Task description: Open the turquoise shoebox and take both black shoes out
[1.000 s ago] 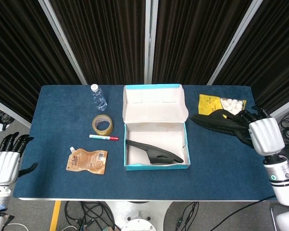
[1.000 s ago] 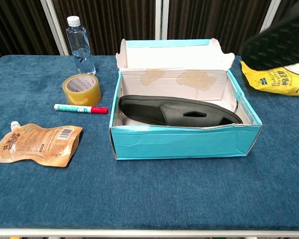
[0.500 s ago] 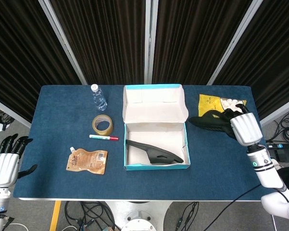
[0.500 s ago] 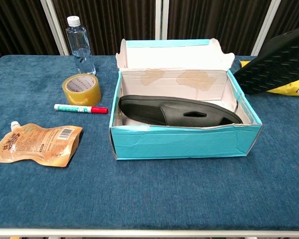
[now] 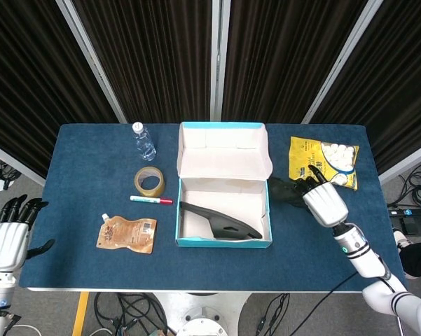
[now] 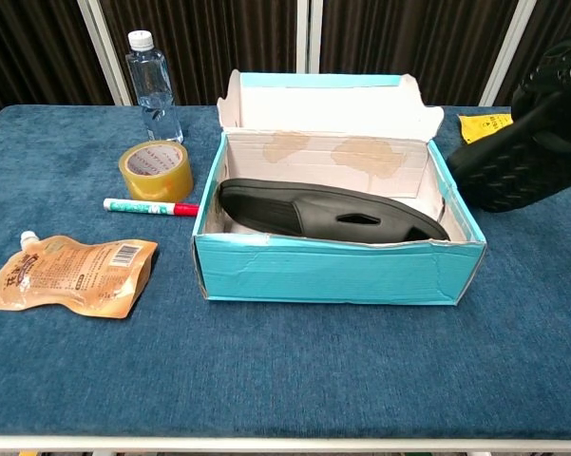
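My right hand (image 5: 325,202) grips one black shoe (image 6: 523,157) just beside the right wall of the turquoise shoebox (image 5: 224,241); in the chest view its patterned sole faces the camera, tilted, close to the box's right rim, though I cannot tell whether it touches the box or the table (image 5: 91,150). The other black shoe (image 6: 328,211) lies inside the open box, lengthwise along its front wall, with the lid (image 5: 224,148) folded back behind. My left hand (image 5: 8,234) hangs off the table's left edge, well apart from the box, holding nothing, fingers apart. Beyond my right hand lies a yellow snack bag (image 5: 323,155).
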Tool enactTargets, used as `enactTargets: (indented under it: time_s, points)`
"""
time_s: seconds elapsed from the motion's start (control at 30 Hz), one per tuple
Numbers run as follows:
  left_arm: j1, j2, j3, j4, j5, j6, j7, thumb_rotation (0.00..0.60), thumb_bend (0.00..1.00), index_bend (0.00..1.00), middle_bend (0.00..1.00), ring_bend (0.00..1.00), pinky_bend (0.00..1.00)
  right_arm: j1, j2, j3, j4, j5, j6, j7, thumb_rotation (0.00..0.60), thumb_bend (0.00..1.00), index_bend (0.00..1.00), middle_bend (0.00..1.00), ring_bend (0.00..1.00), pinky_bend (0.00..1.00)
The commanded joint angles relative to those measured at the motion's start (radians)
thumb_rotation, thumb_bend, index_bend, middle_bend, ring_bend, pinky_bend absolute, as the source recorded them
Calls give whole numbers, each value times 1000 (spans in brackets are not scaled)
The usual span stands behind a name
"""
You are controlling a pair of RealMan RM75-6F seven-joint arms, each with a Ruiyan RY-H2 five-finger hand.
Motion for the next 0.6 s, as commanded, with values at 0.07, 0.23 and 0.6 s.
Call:
enactTargets:
  time_s: [0.07,0.23,0.6]
  points:
    - [-1,-1,1,0,3,0,1,600,16,228,182,82,111,-38,69,-24,-154,40,-80,-100,600,106,41,177,98,23]
    - [2,2,1,-4,4,5,3,600,17,228,181,82,110,-63,172,-7,-357,113,-139,-220,600,0,0,0,0,0]
    - [8,11,5,-18,13,17,15,600,17,228,182,82,110,-90,321,-47,-577,184,-274,-382,600,0,0,0,0,0]
